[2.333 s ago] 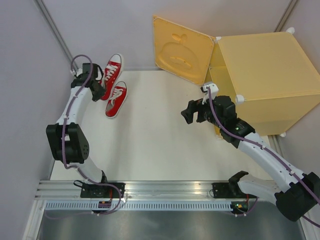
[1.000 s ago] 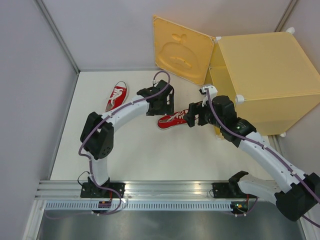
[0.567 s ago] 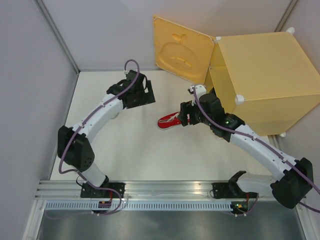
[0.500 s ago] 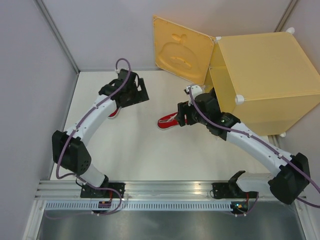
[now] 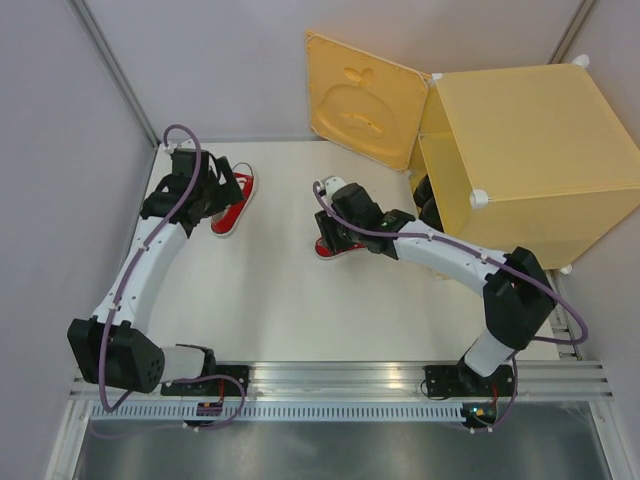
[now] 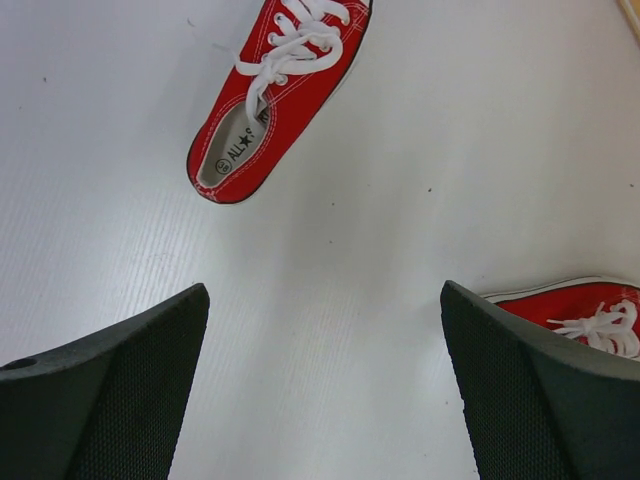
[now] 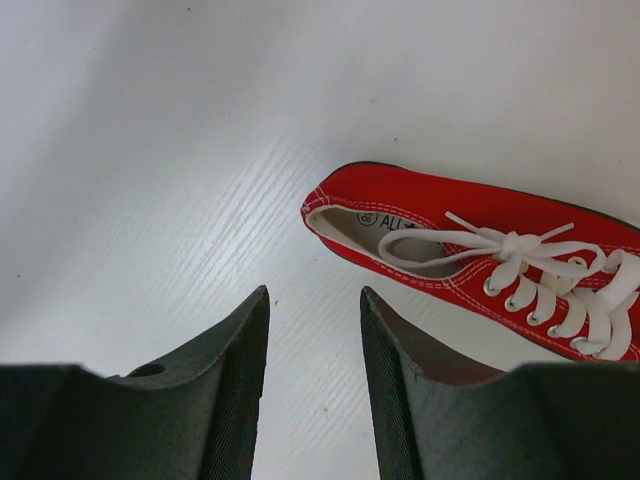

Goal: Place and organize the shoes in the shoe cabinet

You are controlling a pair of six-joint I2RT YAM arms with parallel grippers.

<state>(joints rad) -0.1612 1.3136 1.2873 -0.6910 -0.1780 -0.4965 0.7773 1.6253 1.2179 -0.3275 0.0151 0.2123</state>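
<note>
Two red sneakers lie on the white table. One red sneaker (image 5: 236, 203) is at the left, partly under my left gripper (image 5: 212, 190), which hangs open with nothing in it. In the left wrist view a sneaker (image 6: 275, 100) lies ahead of the open left gripper (image 6: 322, 290), and another sneaker (image 6: 585, 312) shows at the right edge. The other sneaker (image 5: 328, 247) is mid-table under my right gripper (image 5: 337, 226). The right gripper (image 7: 313, 292) has a narrow gap over bare table, just short of the heel of the sneaker (image 7: 470, 255). The yellow shoe cabinet (image 5: 530, 150) stands at the right.
The cabinet door (image 5: 365, 98) stands swung open against the back wall. Dark shapes (image 5: 425, 200) show in the cabinet's opening. Grey walls close the left and back sides. A metal rail (image 5: 330, 380) runs along the near edge.
My left arm left a sneaker mid-table and swung back left over the other one. My right gripper moved left over the mid-table sneaker, and its jaws narrowed.
</note>
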